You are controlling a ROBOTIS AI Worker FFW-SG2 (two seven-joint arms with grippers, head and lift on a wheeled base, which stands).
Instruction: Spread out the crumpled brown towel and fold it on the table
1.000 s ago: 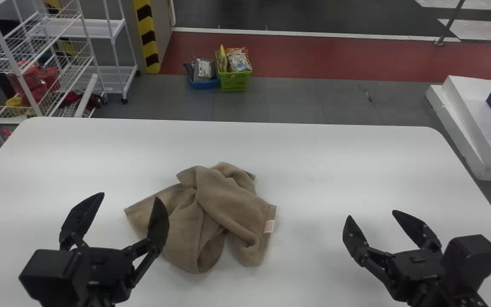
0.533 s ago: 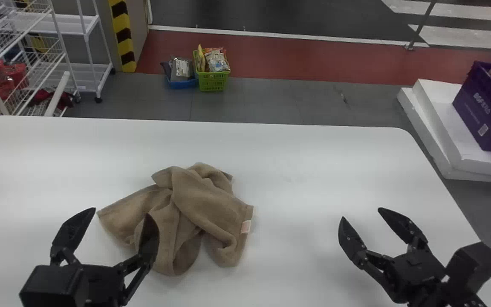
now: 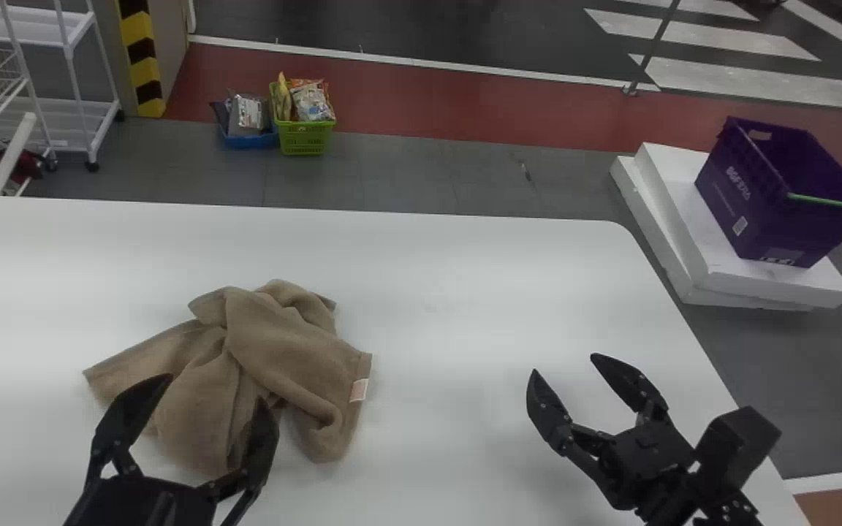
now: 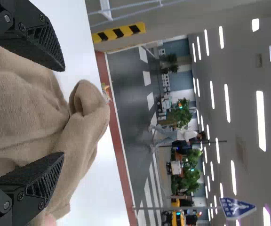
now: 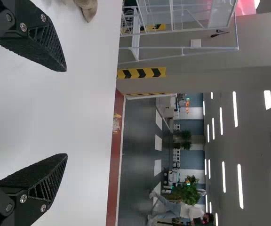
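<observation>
Left gripper and right gripper gape wide, empty, lower frame; pinching doubled layers could bunch the brown towel.

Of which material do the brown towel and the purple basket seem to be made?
Brown towel: soft matte cloth, perhaps cotton, for it slumps in rounded folds.
Purple basket: probably smooth, moulded plastic; its thin walls stand stiff, with a handle hole.

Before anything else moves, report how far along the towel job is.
Nothing looks finished: the towel lies crumpled on the table. Nothing is gripped; the left pincer is open over the towel's near side, the right open, well off to its right. Spreading and folding both remain.
</observation>
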